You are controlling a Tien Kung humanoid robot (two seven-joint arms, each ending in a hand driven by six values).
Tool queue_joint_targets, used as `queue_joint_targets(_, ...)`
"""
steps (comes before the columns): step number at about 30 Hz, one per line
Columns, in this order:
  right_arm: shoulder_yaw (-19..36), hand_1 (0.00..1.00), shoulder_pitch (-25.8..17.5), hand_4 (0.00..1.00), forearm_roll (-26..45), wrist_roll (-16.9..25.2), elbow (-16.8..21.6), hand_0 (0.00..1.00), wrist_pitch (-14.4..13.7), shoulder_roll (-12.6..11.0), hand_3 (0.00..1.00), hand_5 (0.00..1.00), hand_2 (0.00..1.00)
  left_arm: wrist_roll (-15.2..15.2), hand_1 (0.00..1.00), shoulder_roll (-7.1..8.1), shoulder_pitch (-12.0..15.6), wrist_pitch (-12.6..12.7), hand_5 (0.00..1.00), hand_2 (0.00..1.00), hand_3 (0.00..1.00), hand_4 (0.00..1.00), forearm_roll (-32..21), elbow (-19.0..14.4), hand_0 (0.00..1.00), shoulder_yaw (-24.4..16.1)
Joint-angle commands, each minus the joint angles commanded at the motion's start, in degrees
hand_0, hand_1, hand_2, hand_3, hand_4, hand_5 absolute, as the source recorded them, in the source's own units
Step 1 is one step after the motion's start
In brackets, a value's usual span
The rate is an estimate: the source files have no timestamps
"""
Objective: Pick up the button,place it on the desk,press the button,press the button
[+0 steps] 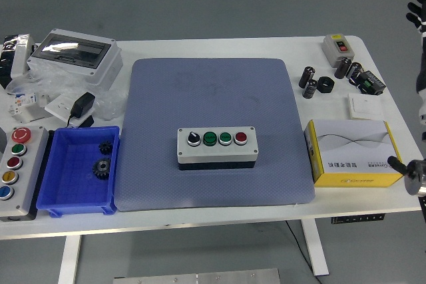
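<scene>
A grey button box (216, 146) lies flat in the middle of the blue-grey mat (213, 84). Along its top run a black knob, two green buttons and a red button (240, 138). Nothing touches it. My right hand (418, 12) shows only as a few spread black-and-white fingertips at the picture's far right edge, high above the table's right end and far from the box. It holds nothing. Part of the right arm's joint (414, 167) pokes in lower down, beside the yellow carton. My left arm is out of sight.
A yellow carton (353, 153) sits right of the mat, with a white switch plate (366, 106), black cylinders (309, 81) and a small switch box (338, 46) behind it. Left of the mat stand a blue bin (73, 203) with gears, a second button box (16, 171) and a grey enclosure (76, 56).
</scene>
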Motion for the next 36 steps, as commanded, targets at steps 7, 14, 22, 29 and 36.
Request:
queue_joint_targets(7, -4.6, 0.764, 2.4, 0.795, 2.0, -1.2, -3.5, 0.775, 2.1, 0.9, 0.788, 0.591, 0.772, 0.6, 0.600, -0.65, 0.7, 0.6, 0.153, 0.524, 0.602, 0.647, -1.8, 0.0, 0.607, -0.1)
queue_joint_targets(14, -7.7, 0.770, 3.6, 0.798, 2.3, -1.5, -4.0, 0.783, 2.5, 1.4, 0.796, 0.598, 0.783, 1.2, 0.602, -1.06, 1.0, 0.9, 0.159, 0.526, 0.601, 0.644, -1.4, 0.0, 0.607, -1.0)
queue_joint_targets(22, -8.6, 0.776, 3.8, 0.804, 2.4, -1.6, -3.7, 0.791, 3.1, 1.4, 0.802, 0.609, 0.795, 1.2, 0.601, -1.28, 1.0, 1.0, 0.164, 0.527, 0.601, 0.642, -1.4, 0.0, 0.607, -1.2)
queue_joint_targets(29, -8.8, 0.777, 4.0, 0.806, 2.9, -1.6, -4.0, 0.795, 3.8, 1.6, 0.802, 0.612, 0.795, 1.2, 0.601, -1.40, 1.2, 1.2, 0.164, 0.528, 0.601, 0.642, -1.4, 0.0, 0.607, -1.4)
queue_joint_targets(36, -8.7, 0.779, 4.1, 0.804, 3.1, -1.7, -4.2, 0.793, 4.3, 1.6, 0.805, 0.617, 0.796, 1.3, 0.601, -1.57, 1.4, 1.2, 0.165, 0.528, 0.602, 0.641, -1.4, 0.0, 0.607, -1.6)
